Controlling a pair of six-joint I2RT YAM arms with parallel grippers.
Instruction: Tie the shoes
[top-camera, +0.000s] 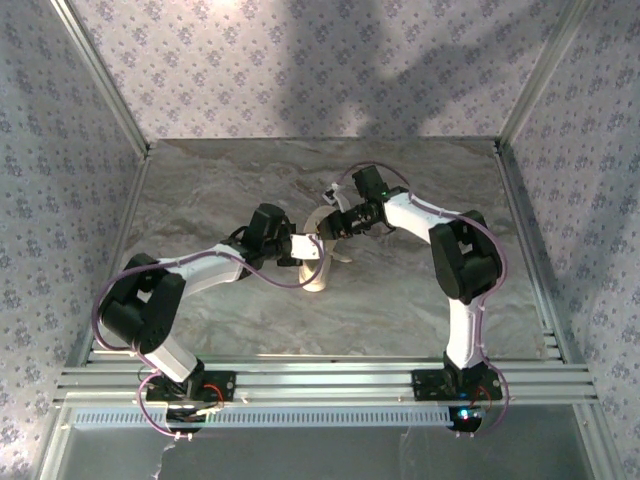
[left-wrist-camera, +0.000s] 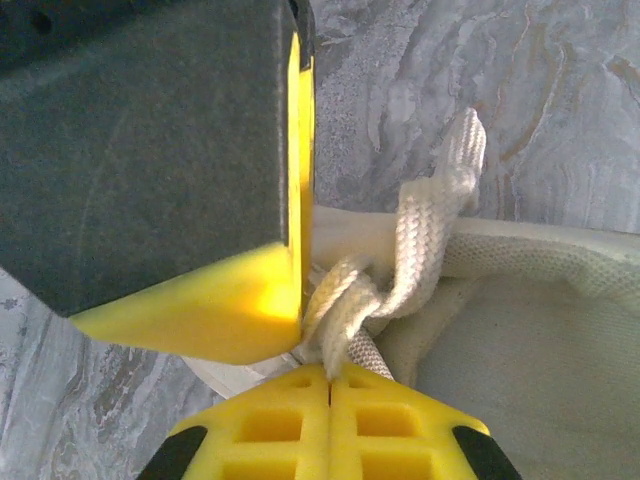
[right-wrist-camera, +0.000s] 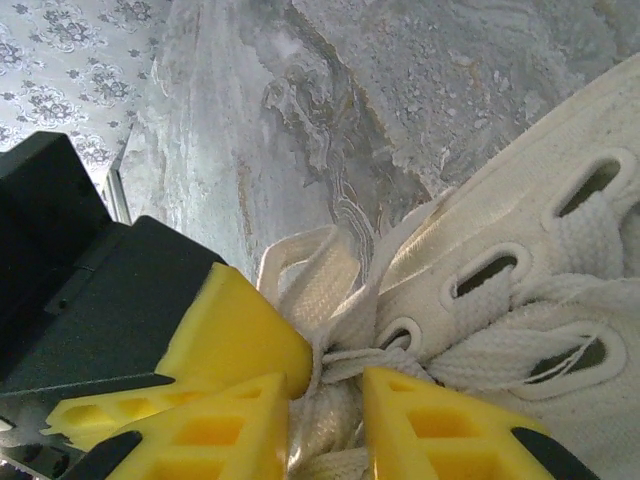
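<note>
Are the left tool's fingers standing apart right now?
No, the left wrist view shows the left tool with its yellow fingers pressed together and the white lace pinched in the seam between them.

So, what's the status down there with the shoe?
Left gripper shut on lace. Right gripper astride lace, grip unclear. Sneaker on table. Grippers crowded close.

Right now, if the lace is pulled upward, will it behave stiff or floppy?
Probably floppy: the lace curls in a soft loop by the left gripper. Likely grippy, given its woven texture. The sneaker looks light, so it may drag along.
</note>
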